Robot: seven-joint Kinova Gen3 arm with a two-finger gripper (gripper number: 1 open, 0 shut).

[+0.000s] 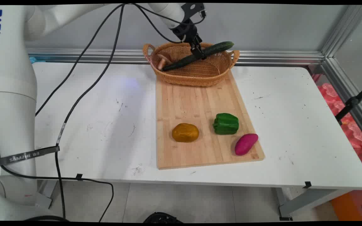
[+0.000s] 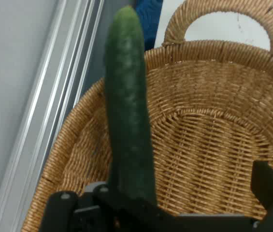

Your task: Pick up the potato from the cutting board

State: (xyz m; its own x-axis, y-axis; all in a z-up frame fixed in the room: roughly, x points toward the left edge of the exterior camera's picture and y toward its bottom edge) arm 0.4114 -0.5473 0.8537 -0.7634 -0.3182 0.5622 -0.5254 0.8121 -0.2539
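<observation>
From the main view we see the claw reaching down over a wicker basket that stands at the far end of a wooden cutting board on the white worktop. The claw is open over a long dark green cucumber near its middle; the cucumber lies tilted across the basket, its right end raised above the basket's far right rim and its left end dipping down inside. In the left part of the basket we see a brown mushroom, just beside the cucumber's low end. On the near half of the board lie a yellow-brown potato, a green bell pepper to its right, and a purple sweet potato near the board's right front corner; the three lie apart from each other and well apart from the basket. Black cables hang from the arm down across the left side of the worktop. From the hand view we see the cucumber rising from the claw up the middle of the picture, with the woven inside of the basket behind it and one looped handle at the top. The cucumber's base sits between the black fingers, not gripped by them
</observation>
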